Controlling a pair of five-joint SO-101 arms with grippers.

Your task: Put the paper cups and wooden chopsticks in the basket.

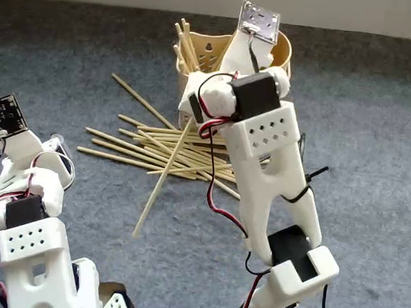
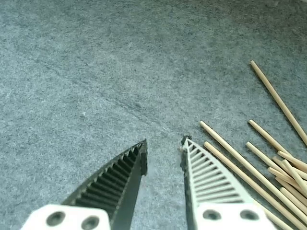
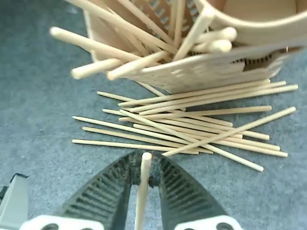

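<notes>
A beige basket [image 1: 198,55] stands at the far middle of the grey carpet, with several wooden chopsticks [image 1: 186,43] leaning in its left side. A smooth round rim, seemingly a paper cup [image 3: 249,28], sits in its right side. More chopsticks [image 1: 163,154] lie in a loose pile in front of the basket. My right gripper [image 3: 145,163] is just in front of the basket, above the pile, shut on one chopstick [image 1: 161,179] that hangs slanting down toward the near left. My left gripper [image 2: 163,143] is open above bare carpet, left of the pile's ends [image 2: 230,153].
The right arm [image 1: 275,173] stretches from the near right edge up to the basket and covers part of the pile. The left arm [image 1: 26,191] stays at the near left corner. Open carpet [image 1: 376,138] lies on both sides of the basket.
</notes>
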